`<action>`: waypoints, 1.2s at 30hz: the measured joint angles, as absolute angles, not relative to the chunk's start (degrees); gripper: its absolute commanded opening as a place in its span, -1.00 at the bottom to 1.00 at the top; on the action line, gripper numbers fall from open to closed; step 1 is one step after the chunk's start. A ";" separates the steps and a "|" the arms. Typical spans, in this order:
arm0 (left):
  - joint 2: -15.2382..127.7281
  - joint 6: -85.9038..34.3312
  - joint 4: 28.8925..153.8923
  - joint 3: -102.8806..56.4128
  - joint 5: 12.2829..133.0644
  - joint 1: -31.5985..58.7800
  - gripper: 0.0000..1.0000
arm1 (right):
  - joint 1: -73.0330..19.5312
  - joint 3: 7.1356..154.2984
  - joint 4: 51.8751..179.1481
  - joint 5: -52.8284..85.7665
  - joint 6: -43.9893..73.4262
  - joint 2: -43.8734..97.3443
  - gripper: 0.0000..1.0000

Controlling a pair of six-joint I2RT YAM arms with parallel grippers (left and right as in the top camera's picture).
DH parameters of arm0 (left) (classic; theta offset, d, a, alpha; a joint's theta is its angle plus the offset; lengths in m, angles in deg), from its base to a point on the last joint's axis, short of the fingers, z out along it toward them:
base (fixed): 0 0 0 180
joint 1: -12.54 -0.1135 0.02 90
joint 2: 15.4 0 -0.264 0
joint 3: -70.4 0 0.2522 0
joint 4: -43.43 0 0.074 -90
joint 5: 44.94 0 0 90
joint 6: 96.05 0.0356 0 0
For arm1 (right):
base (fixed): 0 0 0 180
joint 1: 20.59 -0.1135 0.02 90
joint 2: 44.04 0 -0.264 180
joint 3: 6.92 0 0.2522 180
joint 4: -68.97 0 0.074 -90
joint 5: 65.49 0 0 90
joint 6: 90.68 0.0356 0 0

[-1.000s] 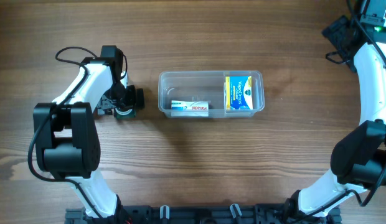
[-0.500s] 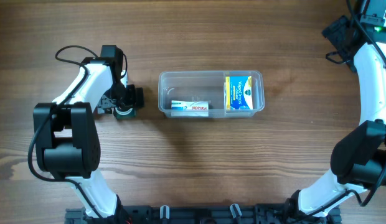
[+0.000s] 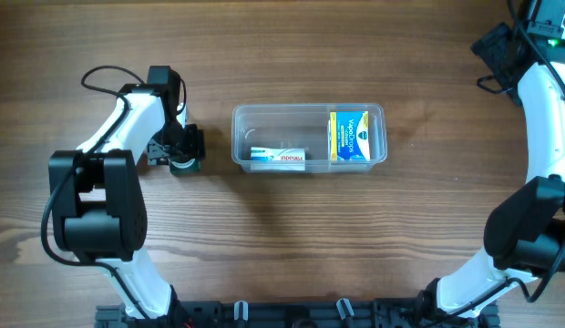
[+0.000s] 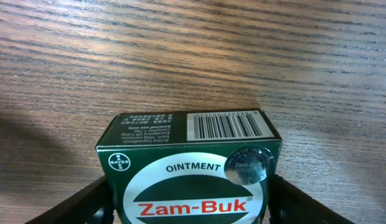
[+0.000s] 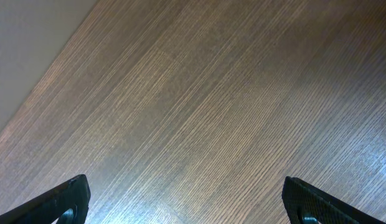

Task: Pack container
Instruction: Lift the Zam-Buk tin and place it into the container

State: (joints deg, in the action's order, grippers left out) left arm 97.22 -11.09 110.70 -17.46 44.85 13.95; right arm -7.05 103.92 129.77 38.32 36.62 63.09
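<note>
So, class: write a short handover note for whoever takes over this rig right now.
Left gripper: shut on the Zam-Buk ointment box, left of the container.
Right gripper: open, empty, over the table at the far right.
Done: VapoDrops box and a white box lie in the container.
Left to do: move the Zam-Buk ointment box into the container's free space.

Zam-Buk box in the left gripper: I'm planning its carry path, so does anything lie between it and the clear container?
Nothing visible does. Only bare table lies between the Zam-Buk box in the left gripper and the container's left wall. Inside, a yellow-blue box fills the right end; a white box lies along the near wall.
</note>
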 measured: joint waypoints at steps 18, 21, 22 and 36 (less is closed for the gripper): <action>97.83 -11.07 120.25 -33.75 44.87 13.95 0.10 | -7.05 103.92 129.77 38.32 36.62 63.09 0.99; 97.65 -11.09 124.45 -41.55 45.64 14.30 0.05 | -7.05 103.92 129.80 38.32 36.62 63.09 0.99; 97.57 -11.07 125.57 -43.69 46.69 15.00 0.05 | -7.05 103.92 129.77 38.32 36.62 63.09 0.99; 91.27 -22.32 125.70 -45.77 50.55 39.02 0.09 | -7.05 103.92 129.80 38.32 36.62 63.09 0.99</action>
State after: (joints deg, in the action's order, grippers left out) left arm 91.27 -22.32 125.70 -45.77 50.55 39.02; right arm -7.05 103.92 129.80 38.32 36.62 63.09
